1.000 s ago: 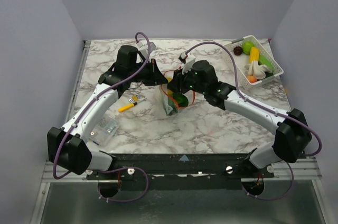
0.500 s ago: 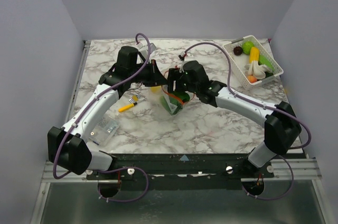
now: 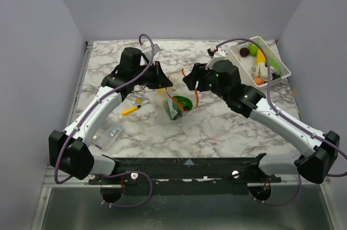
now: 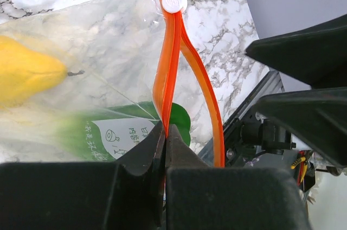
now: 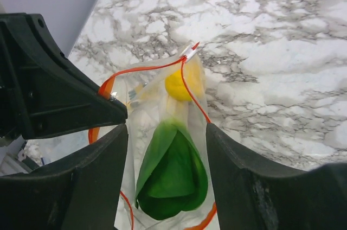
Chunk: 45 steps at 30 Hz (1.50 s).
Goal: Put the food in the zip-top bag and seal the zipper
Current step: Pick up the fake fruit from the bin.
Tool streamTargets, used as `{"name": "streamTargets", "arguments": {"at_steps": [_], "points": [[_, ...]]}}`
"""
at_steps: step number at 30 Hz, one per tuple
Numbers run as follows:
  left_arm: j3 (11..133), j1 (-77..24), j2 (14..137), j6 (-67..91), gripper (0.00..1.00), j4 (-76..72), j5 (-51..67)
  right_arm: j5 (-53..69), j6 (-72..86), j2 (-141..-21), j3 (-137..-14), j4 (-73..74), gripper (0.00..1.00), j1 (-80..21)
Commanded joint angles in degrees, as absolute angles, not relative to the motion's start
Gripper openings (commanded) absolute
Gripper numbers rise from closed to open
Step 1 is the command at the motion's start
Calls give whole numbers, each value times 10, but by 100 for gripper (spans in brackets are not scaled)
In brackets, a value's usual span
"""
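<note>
The zip-top bag (image 3: 176, 106) hangs in mid-table, mouth up. My left gripper (image 3: 165, 82) is shut on its red-orange zipper (image 4: 169, 62), pinched between the jaws in the left wrist view (image 4: 165, 132). Inside the bag lies a yellow food piece (image 5: 181, 84). My right gripper (image 3: 188, 78) is open and empty; in its wrist view (image 5: 168, 170) it hovers just above the bag, its fingers either side of the bag's green print. More food (image 3: 261, 56) lies in the white basket (image 3: 272, 80).
A yellow-orange marker pen (image 3: 132, 109) lies left of the bag. A flat clear packet (image 3: 108, 131) lies by the left arm. The basket stands at the back right. My left gripper's black body (image 5: 54, 89) fills the left of the right wrist view.
My right gripper has lifted back from the bag's mouth toward the back right, open and empty. The yellow food piece now rests inside the bag. The left gripper has kept its hold.
</note>
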State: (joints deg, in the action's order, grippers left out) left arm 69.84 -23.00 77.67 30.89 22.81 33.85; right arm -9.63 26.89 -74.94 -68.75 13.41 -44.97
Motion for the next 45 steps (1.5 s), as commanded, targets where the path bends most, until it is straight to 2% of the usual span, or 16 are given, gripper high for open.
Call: {"name": "streamTargets", "arguments": {"at_steps": [1, 4, 10, 16, 22, 34, 45], "points": [[701, -233, 766, 306, 0, 222, 345, -178, 253, -724, -703, 205, 61, -445], [701, -233, 766, 306, 0, 222, 346, -185, 251, -716, -702, 220, 61, -409], [701, -233, 765, 308, 0, 222, 350, -167, 255, -732, -702, 221, 61, -277], [700, -233, 766, 310, 0, 220, 355, -179, 269, -807, -738, 213, 56, -180], [700, -233, 765, 312, 0, 219, 358, -185, 272, -917, -795, 190, 60, -104], [701, -233, 780, 322, 0, 214, 376, -282, 152, -1169, -1027, 200, 70, -19], [703, -233, 790, 326, 0, 212, 383, -295, 104, -1329, -1202, 245, 78, 25]]}}
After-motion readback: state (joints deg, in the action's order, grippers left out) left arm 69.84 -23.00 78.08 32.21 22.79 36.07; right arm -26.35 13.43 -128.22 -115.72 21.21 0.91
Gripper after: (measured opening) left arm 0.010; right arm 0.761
